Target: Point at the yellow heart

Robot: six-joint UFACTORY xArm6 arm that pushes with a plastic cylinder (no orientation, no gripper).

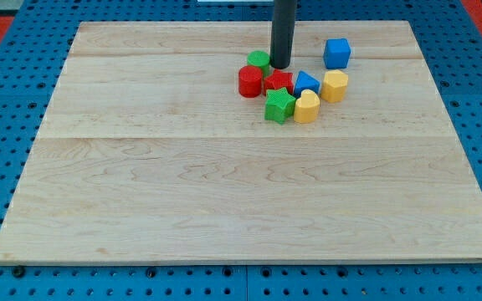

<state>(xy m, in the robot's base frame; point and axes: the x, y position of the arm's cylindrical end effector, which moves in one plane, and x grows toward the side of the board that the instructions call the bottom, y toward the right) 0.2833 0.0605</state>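
My tip [279,66], a gripperless end effector holding nothing, stands apart from yellow heart [306,107]

The yellow heart [306,107] lies flat in the upper half of the surface, right of centre — nearer the top edge than the bottom.

I count eight blocks on one wooden board [224,192]. Two are red: a cylinder [249,82] and a star [279,82]. Two are green: a round one [258,58] and a star [279,105]. Two are blue: a cube [337,53] and a smaller one [307,83]. Two are yellow: a heart [306,107] and a hexagon [335,85].
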